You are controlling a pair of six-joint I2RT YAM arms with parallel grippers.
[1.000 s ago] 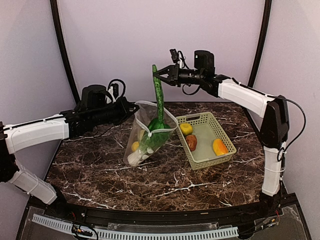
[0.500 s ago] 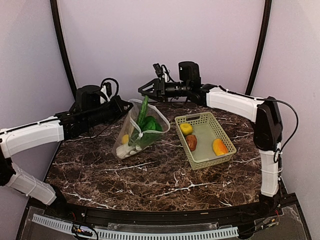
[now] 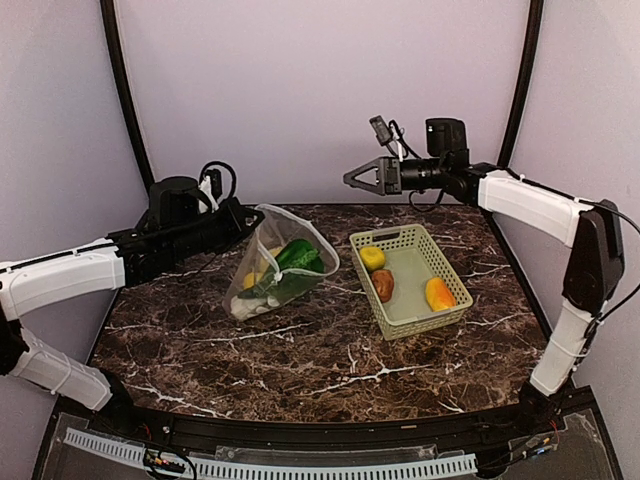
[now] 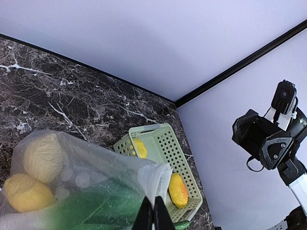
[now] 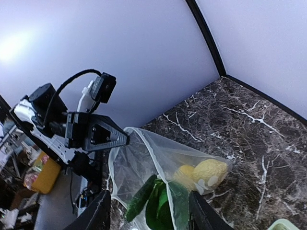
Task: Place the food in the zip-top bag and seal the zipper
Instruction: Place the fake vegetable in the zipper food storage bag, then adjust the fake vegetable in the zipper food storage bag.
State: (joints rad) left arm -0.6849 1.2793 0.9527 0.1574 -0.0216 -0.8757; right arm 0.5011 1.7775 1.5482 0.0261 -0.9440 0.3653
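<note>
The zip-top bag (image 3: 262, 272) leans on the table with its mouth wide and facing the back right; its zipper (image 3: 311, 231) is unsealed. My left gripper (image 3: 254, 214) is shut on the bag's rim (image 4: 158, 178) and holds it up. Inside lie a long green cucumber (image 3: 297, 253), a smooth green pepper-like piece (image 5: 175, 207), and yellow and pale pieces (image 5: 207, 172). My right gripper (image 3: 352, 178) hovers open and empty above the table, between the bag and the basket. Its fingers (image 5: 100, 212) point toward the bag from the right.
A light green slotted basket (image 3: 443, 259) sits right of the bag, holding a yellow piece (image 3: 372, 258), a brown piece (image 3: 383, 285) and an orange piece (image 3: 439, 293). Dark marbled table (image 3: 300, 360) lies in front of both. Walls close the back.
My right gripper opened and let the long green cucumber drop into the bag, then drew back to the right. The bag shifted left and leaned over with the left gripper.
</note>
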